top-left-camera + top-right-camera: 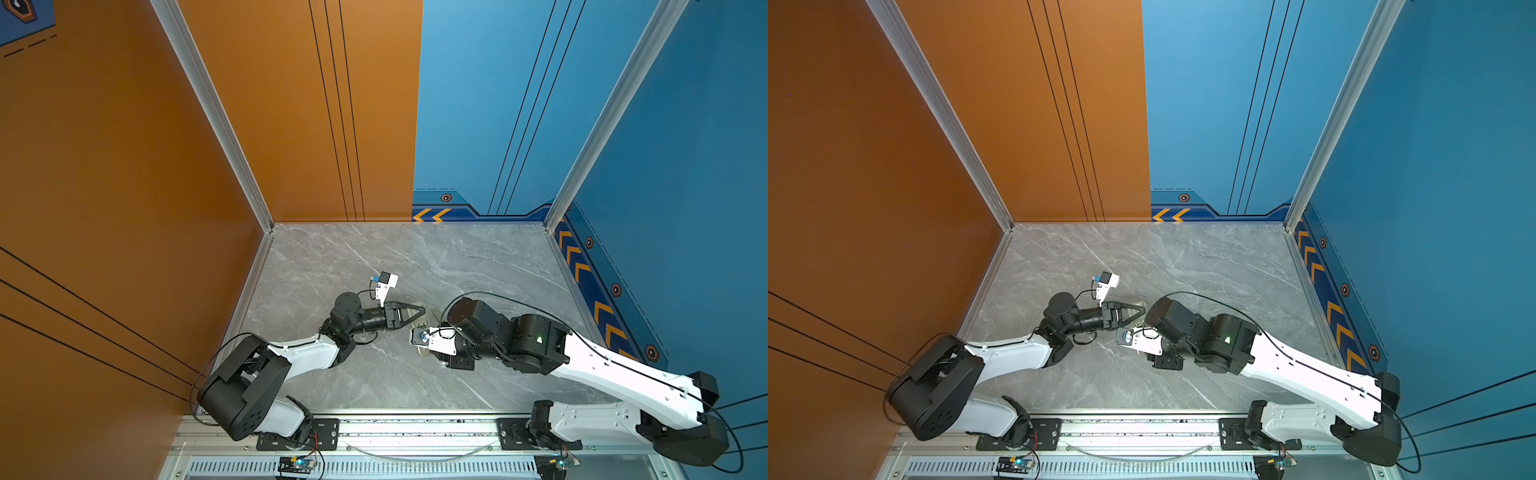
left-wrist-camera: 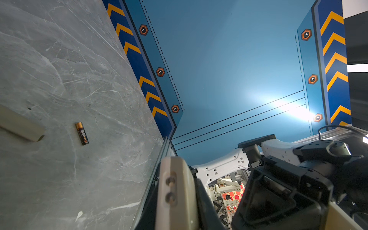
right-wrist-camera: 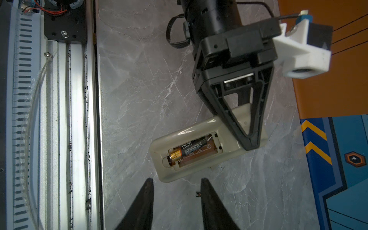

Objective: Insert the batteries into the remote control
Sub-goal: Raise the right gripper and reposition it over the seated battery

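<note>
Holding the remote control [image 3: 173,137] above mid-bench [image 3: 139,79] from 9 o'clock, left claw [image 3: 251,143] is closed; right claw [image 3: 176,180] at 3 o'clock gapes empty. Seated battery [image 3: 191,149] fills one slot, loose battery [image 2: 81,133] lies on bench. Risk: grip slips, remote drops, seated battery pops.

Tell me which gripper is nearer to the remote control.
Left. The left gripper, fingers shut, holds the remote control at the end away from the loaded battery. The right gripper hangs open just off the battery end, with empty air between.
</note>
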